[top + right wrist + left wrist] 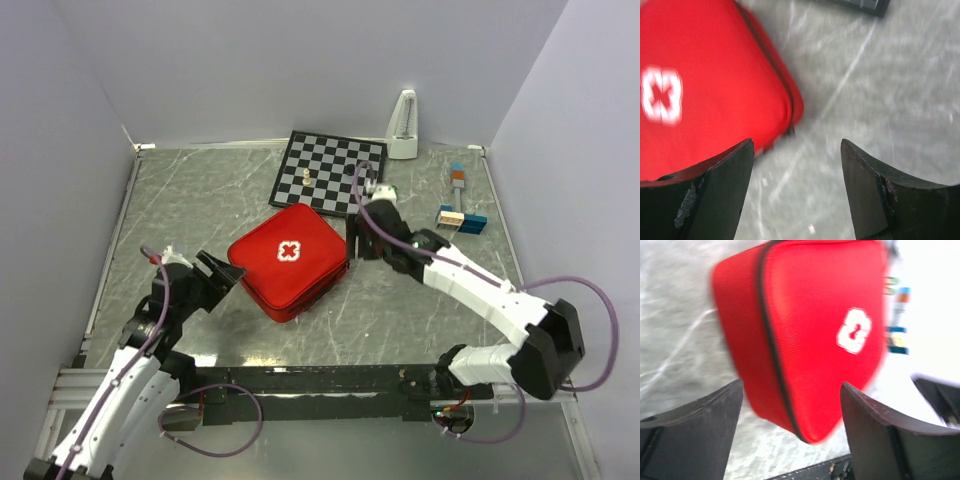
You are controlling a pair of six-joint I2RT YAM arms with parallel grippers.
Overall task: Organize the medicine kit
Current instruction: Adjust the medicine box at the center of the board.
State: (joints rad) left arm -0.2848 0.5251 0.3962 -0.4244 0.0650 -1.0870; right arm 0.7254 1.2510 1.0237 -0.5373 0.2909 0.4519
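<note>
The medicine kit point(288, 260) is a closed red zip case with a white cross, lying flat mid-table. It fills the left wrist view point(810, 330) and shows at the left of the right wrist view point(705, 90). My left gripper point(222, 272) is open and empty, just left of the kit's left corner, its jaws either side of the near corner in its own view. My right gripper point(353, 236) is open and empty, just right of the kit's right corner, over bare table.
A black-and-white chessboard point(330, 172) with a small pale piece point(305, 177) lies behind the kit. A white metronome point(403, 127) stands at the back. Coloured blocks point(460, 218) lie at the right. Grey walls enclose the table.
</note>
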